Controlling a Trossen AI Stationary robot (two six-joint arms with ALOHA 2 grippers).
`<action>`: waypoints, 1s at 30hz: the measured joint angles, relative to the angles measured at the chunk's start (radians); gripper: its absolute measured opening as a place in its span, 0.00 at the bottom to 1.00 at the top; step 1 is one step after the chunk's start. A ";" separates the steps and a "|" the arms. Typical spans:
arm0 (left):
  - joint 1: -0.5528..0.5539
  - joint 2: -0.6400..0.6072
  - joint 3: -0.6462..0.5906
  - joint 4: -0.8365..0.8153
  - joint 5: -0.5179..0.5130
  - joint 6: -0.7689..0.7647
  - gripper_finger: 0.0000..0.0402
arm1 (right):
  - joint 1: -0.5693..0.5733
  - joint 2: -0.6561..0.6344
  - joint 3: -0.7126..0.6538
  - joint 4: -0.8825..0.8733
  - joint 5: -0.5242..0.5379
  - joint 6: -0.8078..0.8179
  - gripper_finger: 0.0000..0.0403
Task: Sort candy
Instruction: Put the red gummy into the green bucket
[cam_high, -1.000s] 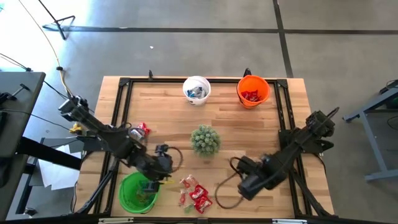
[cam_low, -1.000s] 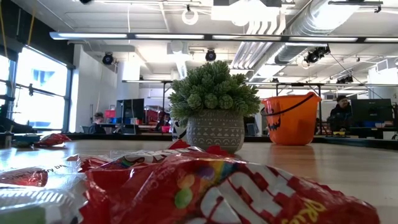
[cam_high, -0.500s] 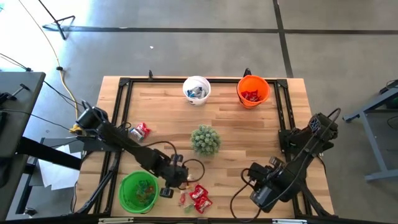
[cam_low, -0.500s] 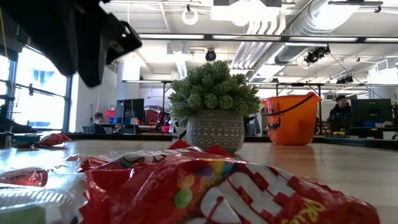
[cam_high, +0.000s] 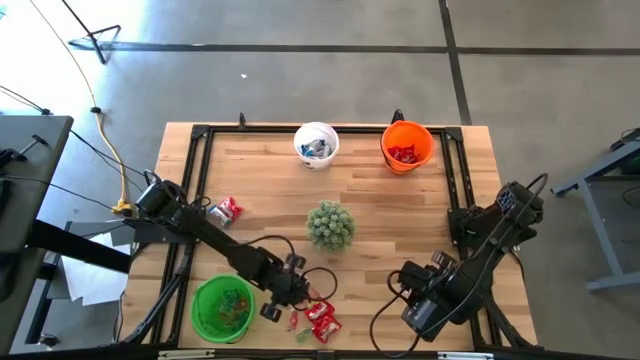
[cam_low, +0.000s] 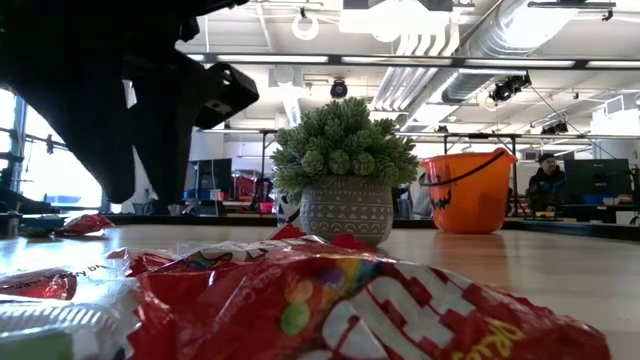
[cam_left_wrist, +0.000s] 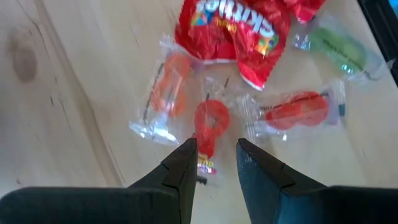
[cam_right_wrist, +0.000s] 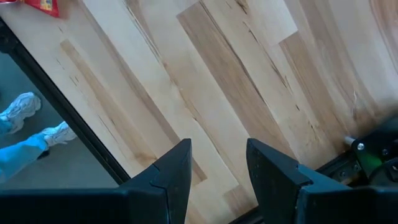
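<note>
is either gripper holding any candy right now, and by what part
No. The left gripper hangs open over a clear-wrapped red ring candy; the right gripper is open over bare table.

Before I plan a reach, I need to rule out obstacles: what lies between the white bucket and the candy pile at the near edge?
The plant stands between the white bucket and the candy pile, per the high view.

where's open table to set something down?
Bare wood between the plant and the orange bucket, and left of the white bucket. Crowded at the front: candy pile, left gripper, green bucket.
</note>
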 joint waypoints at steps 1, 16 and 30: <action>0.000 0.000 0.000 0.009 -0.004 0.003 0.24 | 0.000 0.000 0.000 0.000 0.000 0.000 0.37; 0.002 0.000 0.000 0.059 0.005 0.054 0.24 | 0.000 0.000 0.000 0.012 0.011 0.002 0.37; 0.021 0.001 0.000 0.076 -0.005 0.078 0.24 | 0.000 0.000 0.000 0.027 0.018 0.014 0.37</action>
